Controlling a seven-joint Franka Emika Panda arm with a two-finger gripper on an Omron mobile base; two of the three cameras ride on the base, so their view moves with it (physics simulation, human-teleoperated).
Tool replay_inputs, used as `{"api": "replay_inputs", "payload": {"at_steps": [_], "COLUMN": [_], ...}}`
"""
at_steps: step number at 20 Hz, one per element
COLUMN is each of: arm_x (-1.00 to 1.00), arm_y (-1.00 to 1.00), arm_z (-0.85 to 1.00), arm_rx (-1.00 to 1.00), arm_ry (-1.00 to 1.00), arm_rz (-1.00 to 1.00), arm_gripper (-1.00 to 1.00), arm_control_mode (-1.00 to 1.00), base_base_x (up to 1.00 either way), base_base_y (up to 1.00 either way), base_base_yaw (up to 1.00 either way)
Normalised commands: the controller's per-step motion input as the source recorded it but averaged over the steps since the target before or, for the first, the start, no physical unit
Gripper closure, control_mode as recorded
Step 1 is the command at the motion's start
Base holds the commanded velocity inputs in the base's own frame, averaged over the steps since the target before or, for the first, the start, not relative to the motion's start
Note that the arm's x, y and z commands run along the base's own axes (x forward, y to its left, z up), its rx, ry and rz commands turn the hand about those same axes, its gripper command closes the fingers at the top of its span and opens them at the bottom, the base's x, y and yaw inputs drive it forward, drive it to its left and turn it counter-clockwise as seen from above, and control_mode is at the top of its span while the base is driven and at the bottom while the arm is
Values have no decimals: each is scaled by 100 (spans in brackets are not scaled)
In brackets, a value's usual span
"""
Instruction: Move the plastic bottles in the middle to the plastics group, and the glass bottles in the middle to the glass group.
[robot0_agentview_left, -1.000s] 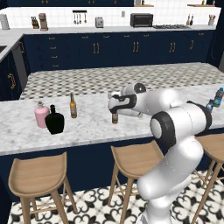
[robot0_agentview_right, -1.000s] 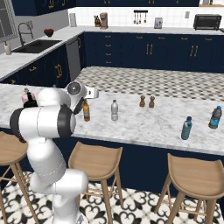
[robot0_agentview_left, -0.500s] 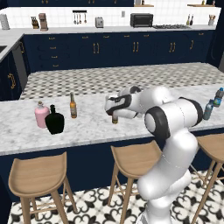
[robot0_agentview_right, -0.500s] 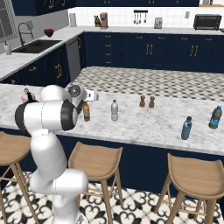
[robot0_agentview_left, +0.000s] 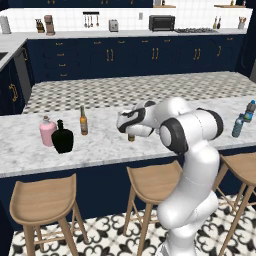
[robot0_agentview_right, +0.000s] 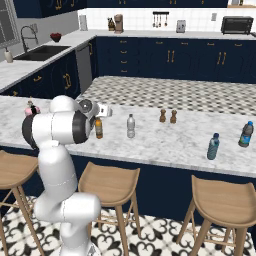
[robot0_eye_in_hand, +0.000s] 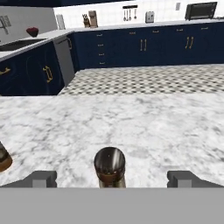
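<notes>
Your fingers (robot0_eye_in_hand: 110, 177) stand wide apart and hold nothing. In the hand view the two tips sit at the bottom left and right, and the cap of the brown beer bottle (robot0_eye_in_hand: 110, 165) rises squarely between them, a little ahead. That is the relation your next move turns on: the bottle stands upright on the worktop (robot0_eye_in_hand: 144, 127), long axis vertical, and the hand looks at it from the side and slightly above, so the neck already lies on the line between the fingers. Judging from this, you need only ease forward a touch before closing.

From the left base view the hand (robot0_agentview_left: 131, 121) hangs at the bottle (robot0_agentview_left: 131, 136), which shows just below the wrist near the middle of the worktop (robot0_agentview_left: 100, 150). From the right base view the same bottle (robot0_agentview_right: 98, 128) stands just beside the arm, with the pale plastic bottle (robot0_agentview_right: 131, 126) near it to the side.

The glass group waits well apart at the far left: the pink bottle (robot0_agentview_left: 47, 131), another beer bottle (robot0_agentview_left: 83, 120) and the black bottle (robot0_agentview_left: 62, 137) just beside the pink one. The blue-capped pair (robot0_agentview_left: 244, 118) stands at the far right end.

Hard to read: the label and lower body are cut off in the hand view, and the arm hides most of the bottle from the left. Whether the tips reach past the neck, you cannot tell.
</notes>
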Motion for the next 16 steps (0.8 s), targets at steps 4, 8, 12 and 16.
{"api": "replay_inputs", "payload": {"at_steps": [4,8,12,16], "arm_x": [15,4,1,4], "arm_y": [0,0,0,0], "arm_z": [-6,-6,0,0], "arm_rx": [0,0,0,0], "arm_ry": [0,0,0,0], "arm_rz": [0,0,0,0], "arm_gripper": [-100,-100,-100,-100], "arm_control_mode": [-100,-100,-100,-100], "base_base_x": [0,0,0,0], "base_base_y": [0,0,0,0], "base_base_yaw": [0,0,0,0]}}
